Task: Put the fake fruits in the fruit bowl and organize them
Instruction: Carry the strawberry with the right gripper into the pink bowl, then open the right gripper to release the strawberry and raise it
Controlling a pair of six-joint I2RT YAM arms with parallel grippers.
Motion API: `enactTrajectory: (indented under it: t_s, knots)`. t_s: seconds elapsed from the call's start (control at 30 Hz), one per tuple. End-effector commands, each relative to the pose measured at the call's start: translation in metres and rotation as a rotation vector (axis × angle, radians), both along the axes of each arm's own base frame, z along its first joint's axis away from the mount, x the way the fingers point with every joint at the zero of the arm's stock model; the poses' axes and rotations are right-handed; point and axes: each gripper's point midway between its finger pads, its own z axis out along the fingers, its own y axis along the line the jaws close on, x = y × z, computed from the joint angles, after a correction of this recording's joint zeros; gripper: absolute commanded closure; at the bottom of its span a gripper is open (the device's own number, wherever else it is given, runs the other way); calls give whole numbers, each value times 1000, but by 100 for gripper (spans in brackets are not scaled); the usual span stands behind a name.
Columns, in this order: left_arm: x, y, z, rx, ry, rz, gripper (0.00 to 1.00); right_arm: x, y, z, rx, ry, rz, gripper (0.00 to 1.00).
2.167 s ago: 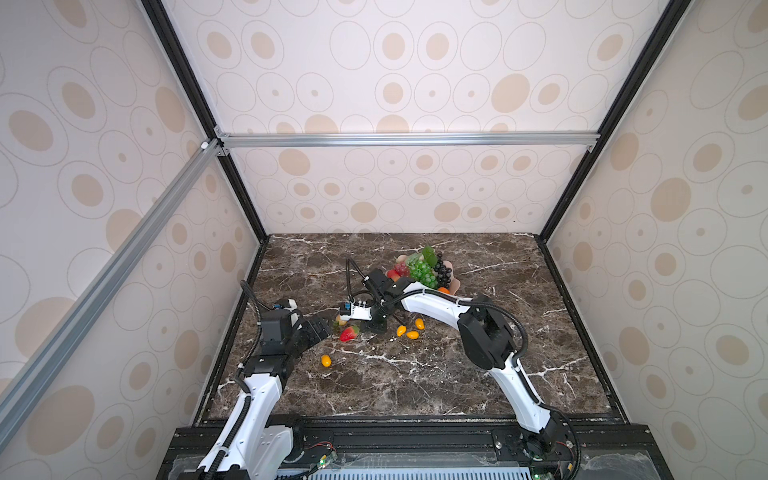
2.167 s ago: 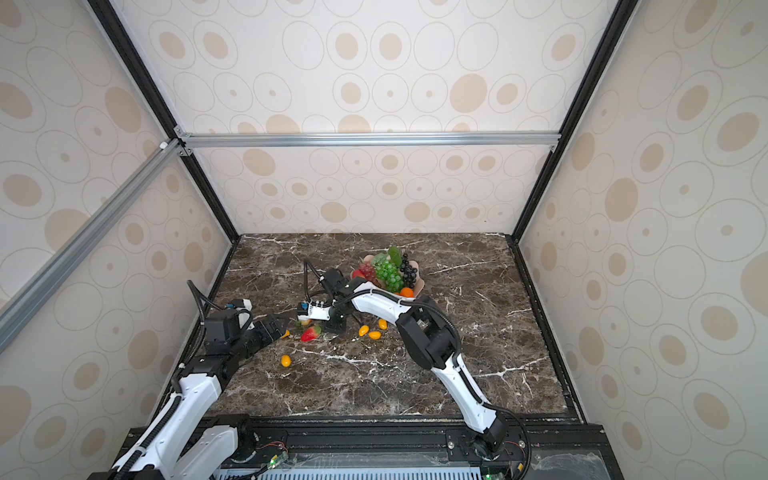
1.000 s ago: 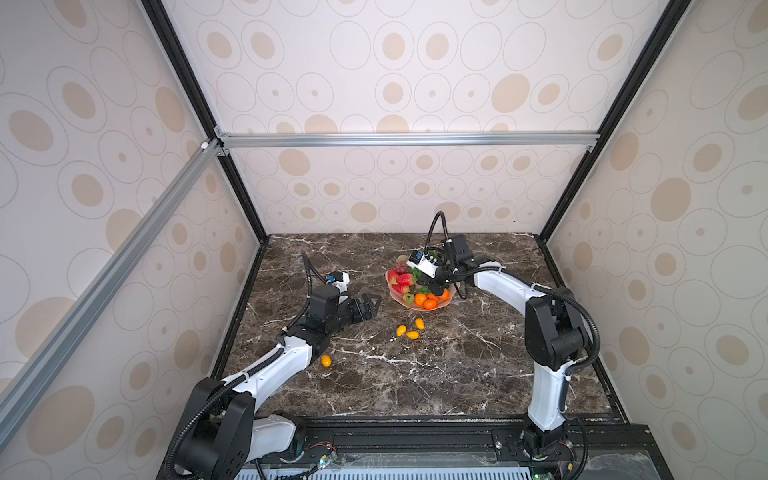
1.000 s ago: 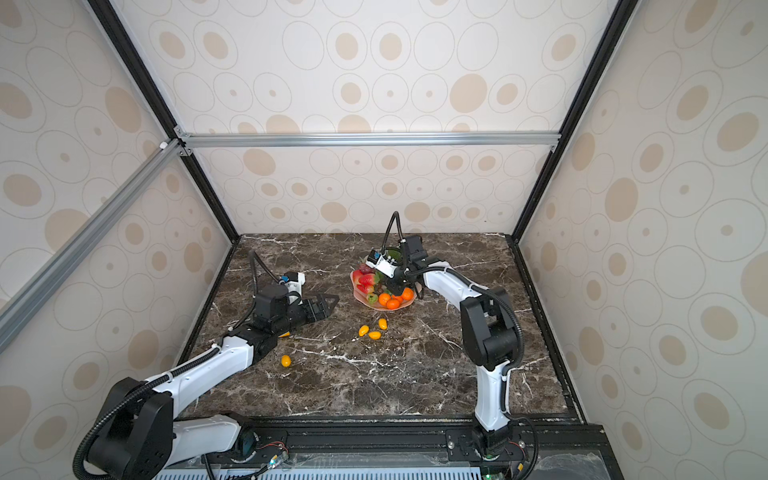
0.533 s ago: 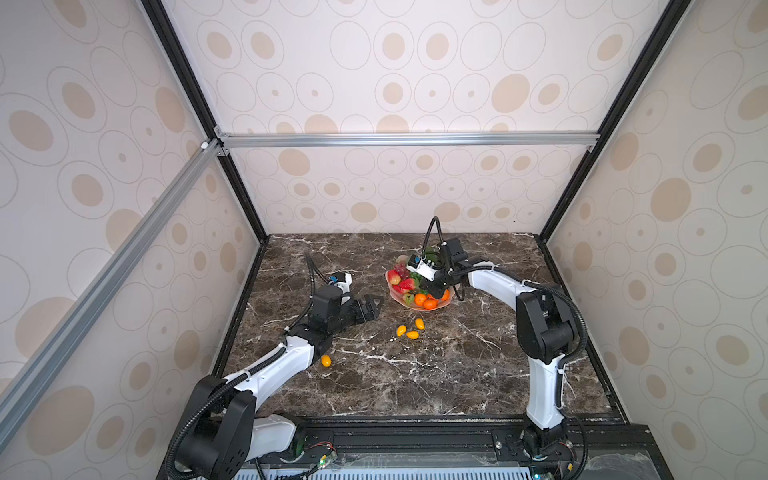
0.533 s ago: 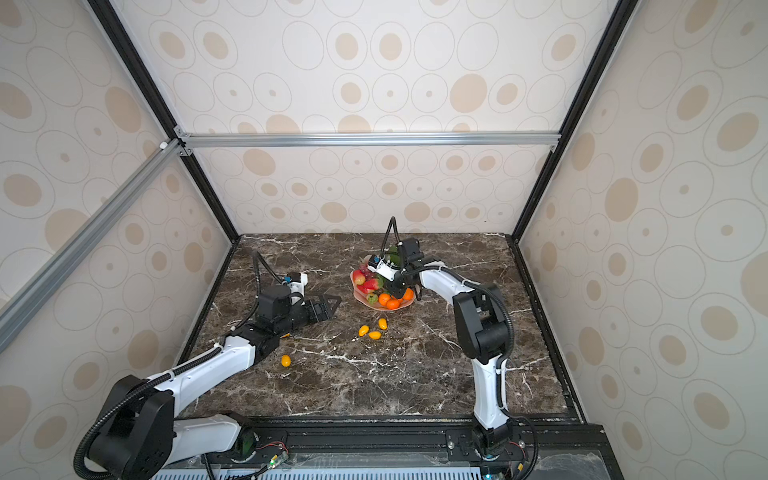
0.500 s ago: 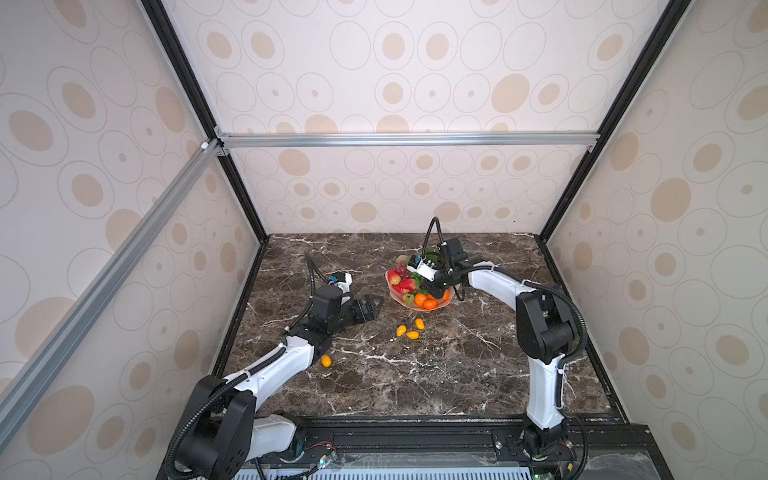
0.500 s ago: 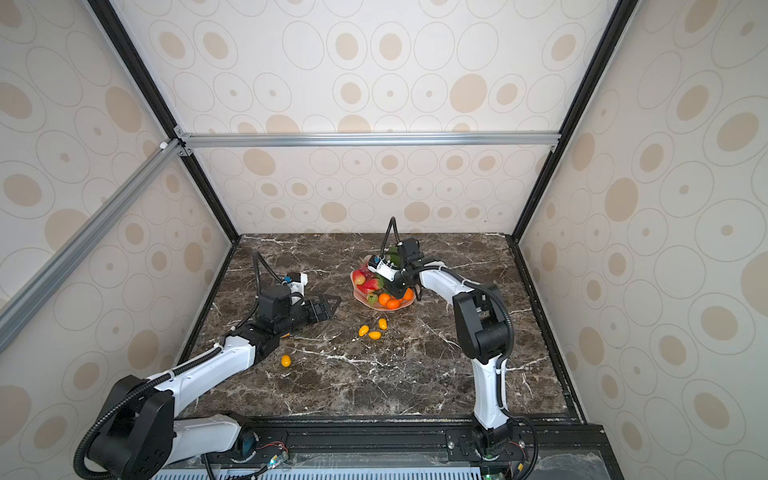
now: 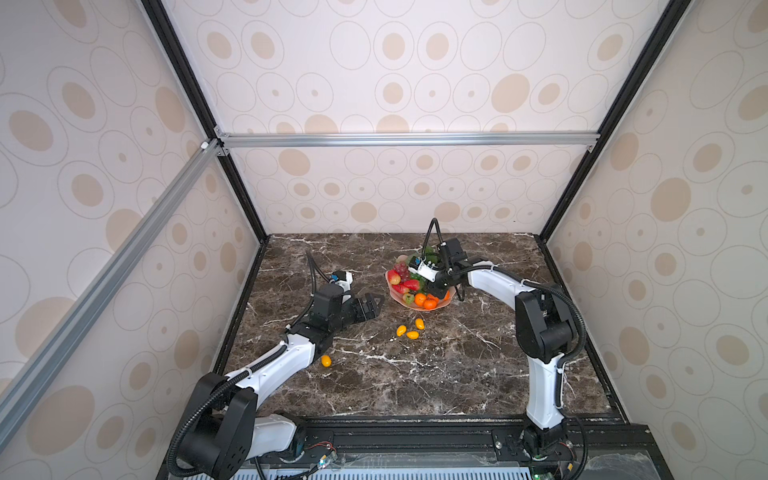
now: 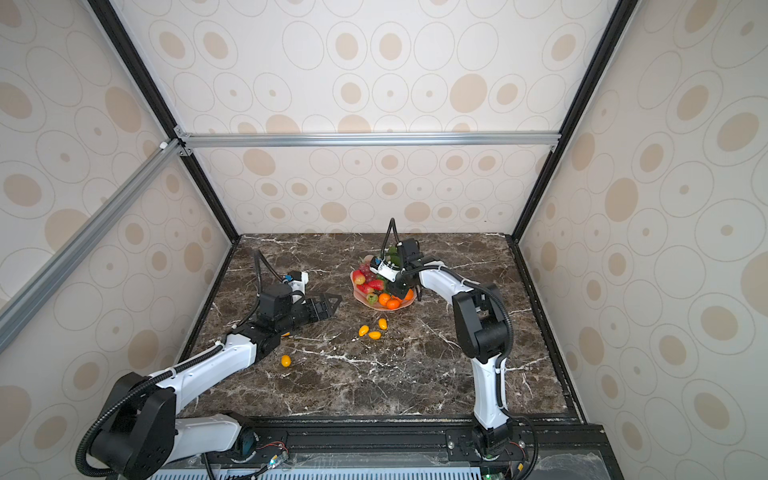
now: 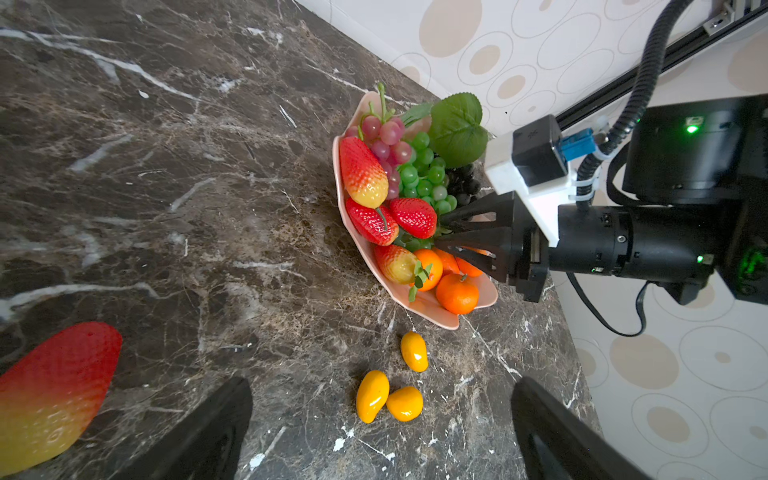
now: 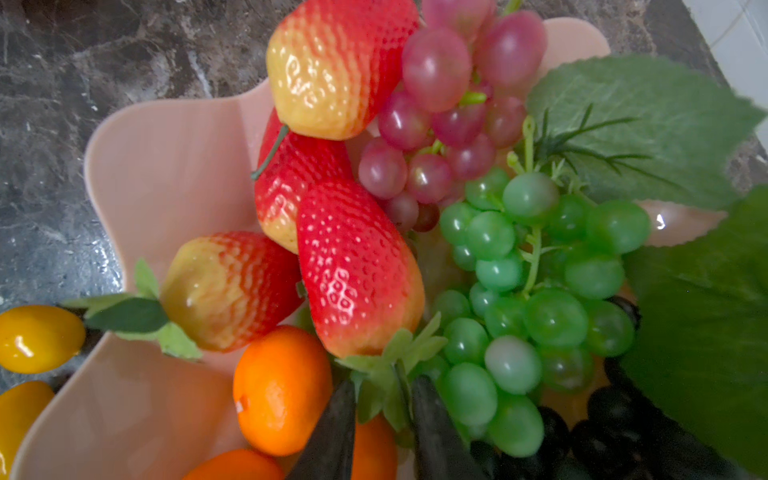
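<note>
Near: left pincer (image 9: pixel 374 308) spread wide, empty; three yellow ovals (image 9: pixel 412 334) loose on tabletop (image 9: pixel 415 382) beyond. Farther, in the fruit bowl (image 12: pixel 166 166): strawberry (image 12: pixel 353 266) lying on the pile, long axis near flat, tip away from right pincer (image 12: pixel 382 399), leaf cap between its barely parted jaws; grip uncertain. Best: widen, retreat along that axis, sparing the leaves.

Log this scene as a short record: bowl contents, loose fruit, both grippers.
bowl: shallow pale pink bowl with wavy rim, on dark marble table
in bowl: four red plastic strawberries, red grape bunch, green grape bunch, black grape bunch, round orange tangerines
loose: three small yellow-orange ovals beside the bowl; fourth oval apart, front left; loose strawberry beside left gripper
left gripper: open wide, empty
right gripper: over the bowl, jaws narrowly parted at a strawberry's leafy cap
</note>
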Motion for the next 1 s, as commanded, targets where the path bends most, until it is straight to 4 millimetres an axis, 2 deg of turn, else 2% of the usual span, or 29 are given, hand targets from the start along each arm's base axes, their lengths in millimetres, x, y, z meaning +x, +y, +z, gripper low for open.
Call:
enactTrajectory:
  t_s: [0.0,0.23,0.33,0.6,0.83,0.97]
  knots:
    - [7,2,19,24,-45,21,2,3,-2,31,11,-78,-1,67]
    - [6,13,14,88,-30,59,2,7,-7,69,61,-204,-59,52]
    - [5,18,14,101,-30,71,2,5,-6,77,82,-232,-59,49]
    - [4,20,8,104,-14,76,2,3,-7,74,78,-221,-59,49]
    - [3,22,6,97,-11,83,2,0,4,76,117,-194,-36,52]
    - [2,21,6,96,-10,78,2,0,13,77,139,-181,-24,61]
